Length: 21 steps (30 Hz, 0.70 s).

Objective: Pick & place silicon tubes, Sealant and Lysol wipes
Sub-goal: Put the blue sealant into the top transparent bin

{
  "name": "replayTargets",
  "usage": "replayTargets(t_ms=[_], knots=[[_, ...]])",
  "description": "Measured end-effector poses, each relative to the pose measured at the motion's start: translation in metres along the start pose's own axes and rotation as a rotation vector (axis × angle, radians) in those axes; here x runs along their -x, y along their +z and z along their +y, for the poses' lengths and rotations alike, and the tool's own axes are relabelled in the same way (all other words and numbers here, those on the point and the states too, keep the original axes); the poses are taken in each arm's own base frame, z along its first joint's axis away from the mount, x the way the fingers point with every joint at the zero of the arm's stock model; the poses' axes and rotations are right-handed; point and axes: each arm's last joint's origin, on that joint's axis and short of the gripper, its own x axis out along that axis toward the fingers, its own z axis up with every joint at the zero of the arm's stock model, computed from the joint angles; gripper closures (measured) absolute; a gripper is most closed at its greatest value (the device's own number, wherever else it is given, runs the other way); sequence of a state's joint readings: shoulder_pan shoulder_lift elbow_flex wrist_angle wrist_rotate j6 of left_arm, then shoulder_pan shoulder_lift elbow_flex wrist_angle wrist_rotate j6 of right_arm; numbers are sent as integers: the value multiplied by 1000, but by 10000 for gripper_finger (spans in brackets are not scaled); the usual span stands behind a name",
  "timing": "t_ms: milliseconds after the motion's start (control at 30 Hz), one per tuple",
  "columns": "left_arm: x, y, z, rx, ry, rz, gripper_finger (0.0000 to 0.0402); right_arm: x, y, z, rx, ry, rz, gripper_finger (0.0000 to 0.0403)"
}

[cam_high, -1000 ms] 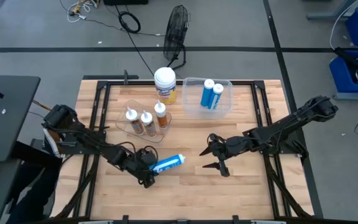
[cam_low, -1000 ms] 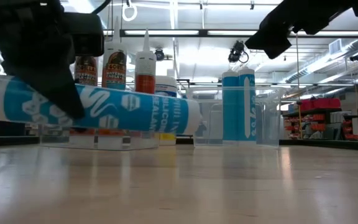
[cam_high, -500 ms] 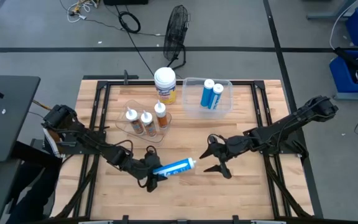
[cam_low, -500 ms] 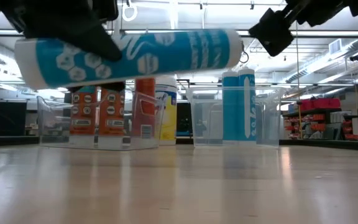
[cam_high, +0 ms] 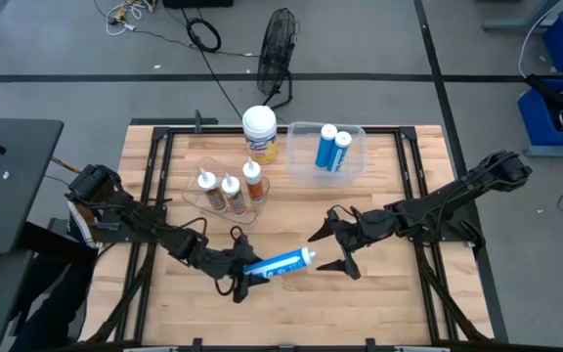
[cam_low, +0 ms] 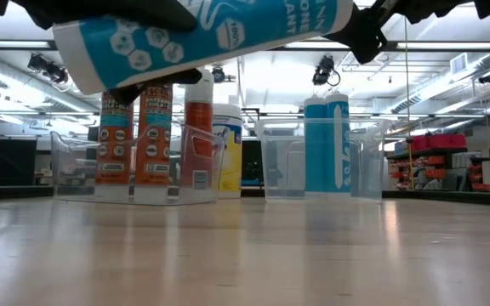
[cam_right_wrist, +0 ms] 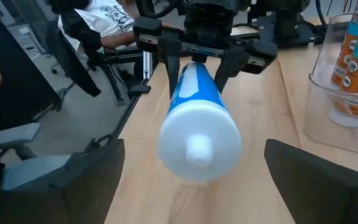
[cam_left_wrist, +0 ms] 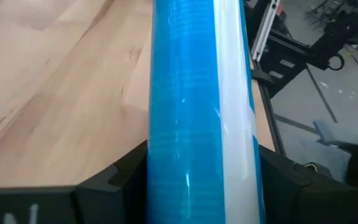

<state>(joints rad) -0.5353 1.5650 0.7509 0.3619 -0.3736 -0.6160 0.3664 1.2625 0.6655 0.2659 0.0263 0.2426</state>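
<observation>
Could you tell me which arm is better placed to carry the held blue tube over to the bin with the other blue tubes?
The right. The left gripper holds the blue tube by one end, its free end pointing into the open right gripper, whose arm lies nearer the clear bin holding two blue tubes.

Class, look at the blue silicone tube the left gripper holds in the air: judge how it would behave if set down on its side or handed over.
The blue silicone tube is a smooth round cylinder, so laid sideways it would probably roll. It stays straight though the left gripper grips only one end, so it seems stiff. The open right gripper may slip on its glossy wrap.
</observation>
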Motion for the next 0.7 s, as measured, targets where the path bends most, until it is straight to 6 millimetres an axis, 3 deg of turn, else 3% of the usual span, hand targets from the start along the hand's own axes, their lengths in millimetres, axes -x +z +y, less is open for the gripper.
replayTargets(t_ms=[467,700], knots=[[-3,13,3,-7,-37,-70,186,0,8,1,-15,18,-83,24],[-4,14,4,-5,-33,-73,186,-2,15,-6,-124,-4,-56,25]])
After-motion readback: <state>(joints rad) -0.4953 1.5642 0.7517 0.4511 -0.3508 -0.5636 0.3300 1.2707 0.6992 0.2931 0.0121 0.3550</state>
